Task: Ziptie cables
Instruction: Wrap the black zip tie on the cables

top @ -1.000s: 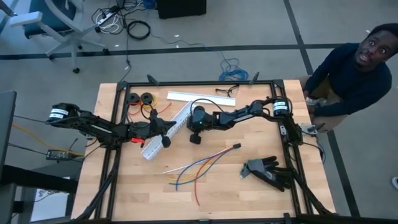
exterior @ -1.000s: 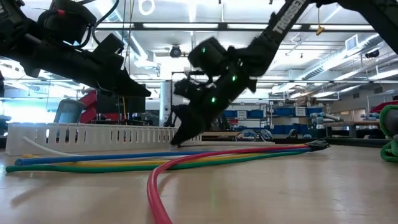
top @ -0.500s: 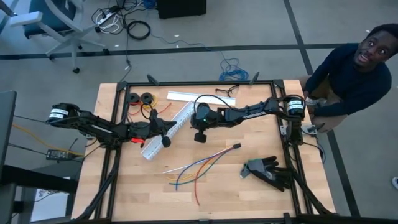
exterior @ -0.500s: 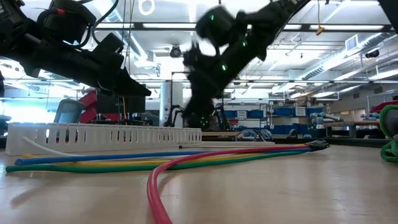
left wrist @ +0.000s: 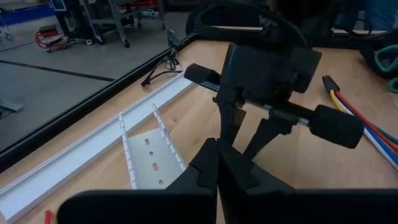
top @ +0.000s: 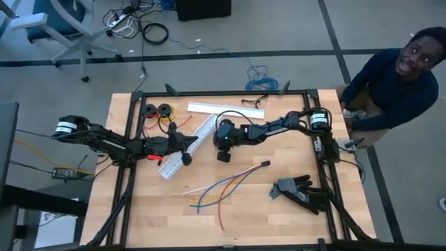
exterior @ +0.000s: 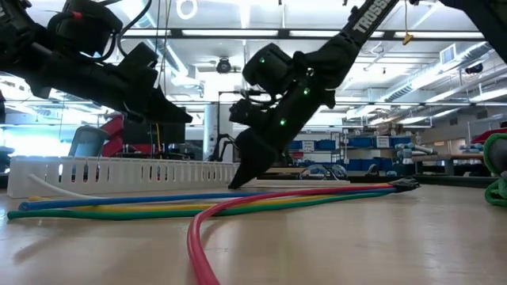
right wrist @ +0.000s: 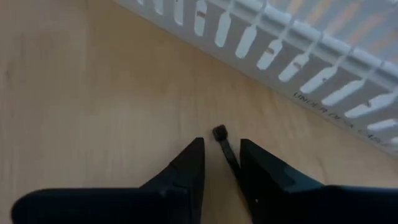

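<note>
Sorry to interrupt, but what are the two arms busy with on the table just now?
The right tool is lowered beside the white slotted duct, its fingers slightly apart around the black ziptie lying on the wood, which is not yet lifted. The left tool waits shut near the duct's other side. The cables lie loose nearer the table's front, untied.

1. A white slotted duct [top: 187,143] lies diagonally on the wooden table [top: 153,209].
2. A second white duct [top: 224,109] lies along the far edge.
3. A black glove [top: 301,192] rests near the right edge.
4. A person [top: 397,77] stands beyond the table's right corner.
</note>
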